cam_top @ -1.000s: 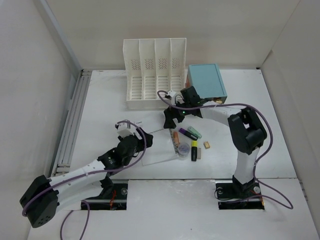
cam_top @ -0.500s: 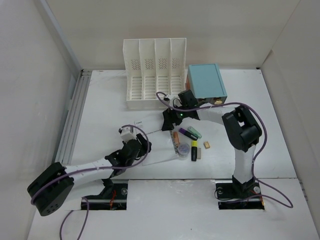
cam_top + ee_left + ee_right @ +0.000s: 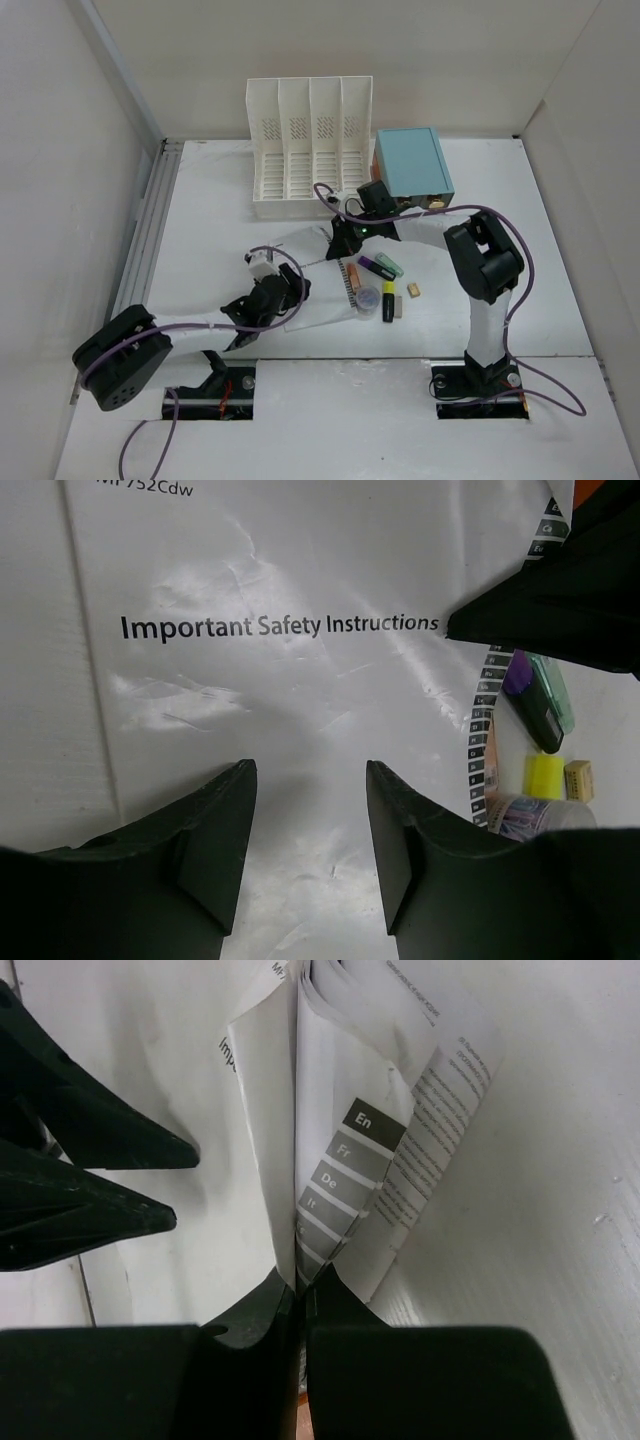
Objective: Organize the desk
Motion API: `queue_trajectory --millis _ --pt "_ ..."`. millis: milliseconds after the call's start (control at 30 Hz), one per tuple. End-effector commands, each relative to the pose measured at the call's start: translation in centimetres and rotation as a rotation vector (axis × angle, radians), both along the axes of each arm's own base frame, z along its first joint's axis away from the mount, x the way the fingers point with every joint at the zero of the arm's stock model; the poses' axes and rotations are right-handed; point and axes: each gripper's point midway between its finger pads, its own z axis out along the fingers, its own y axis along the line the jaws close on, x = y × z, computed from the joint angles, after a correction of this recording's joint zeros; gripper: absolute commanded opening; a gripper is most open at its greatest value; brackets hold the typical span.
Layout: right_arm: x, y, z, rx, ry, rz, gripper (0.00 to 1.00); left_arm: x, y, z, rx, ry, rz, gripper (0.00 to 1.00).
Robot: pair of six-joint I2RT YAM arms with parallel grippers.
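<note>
A white booklet (image 3: 300, 262) headed "Important Safety Instructions" (image 3: 280, 626) lies near the middle of the desk (image 3: 200, 215). My right gripper (image 3: 342, 243) is shut on the booklet's right edge. In the right wrist view its fingers (image 3: 305, 1278) pinch several pages beside the grey language tabs (image 3: 345, 1175), and those pages stand lifted and fanned. My left gripper (image 3: 293, 291) hovers low over the booklet's near part. It is open (image 3: 308, 770), with only the cover showing between the jaws.
Right of the booklet lie a purple-and-black highlighter, a green one, a yellow-and-black highlighter (image 3: 389, 300), a small tan eraser (image 3: 413, 291), an orange pen (image 3: 350, 272) and a round clear pot (image 3: 368, 299). A white file rack (image 3: 308, 145) and a teal drawer box (image 3: 412, 162) stand behind. A grey rail (image 3: 145, 240) runs along the left edge.
My right gripper has shut on the booklet's edge and its pages have risen. The left arm has dropped lower over the booklet, with its jaws narrowed somewhat.
</note>
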Motion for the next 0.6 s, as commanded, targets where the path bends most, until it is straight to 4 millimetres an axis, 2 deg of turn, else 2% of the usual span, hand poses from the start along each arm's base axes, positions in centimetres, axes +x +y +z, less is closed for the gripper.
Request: queue_trajectory --millis 0,67,167,200,233,333,433,567 --pt "-1.7 1.3 2.2 0.092 0.009 0.101 0.0 -0.6 -0.9 -0.4 -0.002 0.043 -0.044 0.45" --pt "-1.3 1.2 3.5 0.11 -0.02 0.105 0.0 -0.6 -0.9 0.4 -0.01 0.024 -0.049 0.62" --pt "-0.6 0.3 5.6 0.138 -0.045 0.096 0.0 -0.5 -0.2 3.7 -0.045 -0.041 -0.031 0.83" --pt "-0.1 0.2 6.8 0.155 -0.081 0.112 0.0 -0.6 0.0 5.9 -0.077 -0.085 -0.037 0.85" --pt "-0.3 0.1 8.1 0.188 -0.081 0.144 0.0 -0.3 1.0 6.7 -0.079 -0.112 0.006 0.86" --pt "-0.4 -1.0 9.8 0.219 -0.073 0.18 0.0 -0.3 2.7 8.4 -0.073 -0.178 0.033 0.86" --pt "-1.7 -1.0 10.8 0.264 -0.058 0.235 0.0 -0.4 3.3 8.4 -0.074 -0.193 0.04 0.86" --pt "-2.6 -1.0 12.3 0.316 -0.07 0.283 0.0 -0.8 3.8 6.7 -0.049 -0.164 0.04 0.86"
